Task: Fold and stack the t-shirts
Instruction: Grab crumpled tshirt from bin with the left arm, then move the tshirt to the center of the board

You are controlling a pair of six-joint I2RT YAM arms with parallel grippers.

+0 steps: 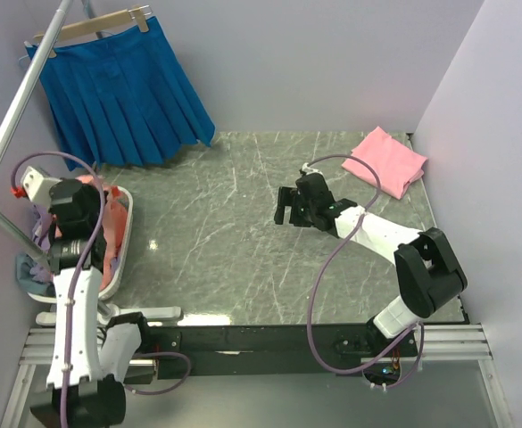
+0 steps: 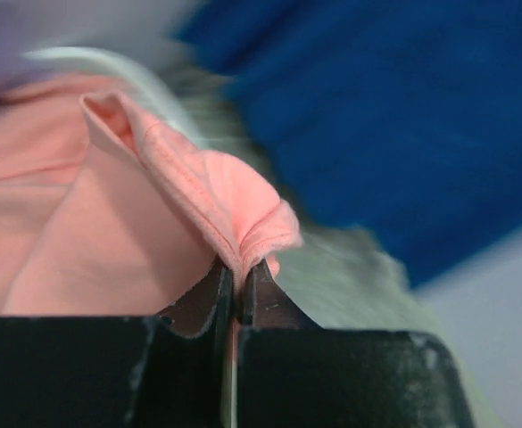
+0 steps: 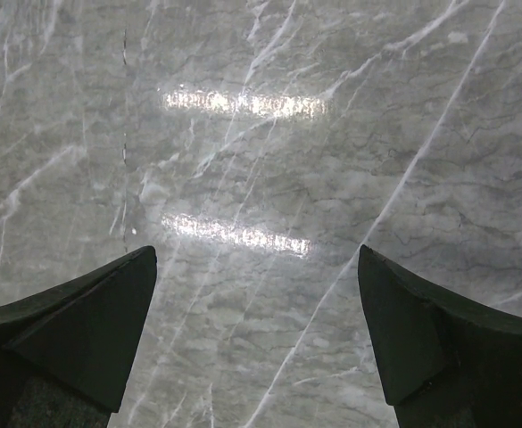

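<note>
The salmon-orange t-shirt (image 1: 111,234) lies bunched in a white basket (image 1: 128,234) at the left edge of the table. My left gripper (image 1: 105,194) is over the basket, shut on a raised fold of this shirt (image 2: 198,192); the wrist view shows the cloth pinched between the black fingertips (image 2: 265,299). The lighter pink t-shirt (image 1: 386,159) lies folded at the far right corner. My right gripper (image 1: 284,207) hovers over the bare middle of the table, open and empty, with its jaws wide apart (image 3: 256,254).
A bright blue pleated skirt (image 1: 125,91) hangs on a wooden hanger at the back left, also showing in the left wrist view (image 2: 403,116). A white rack pole (image 1: 15,120) slants beside it. Walls close in the back and right sides of the grey marble table (image 1: 234,241).
</note>
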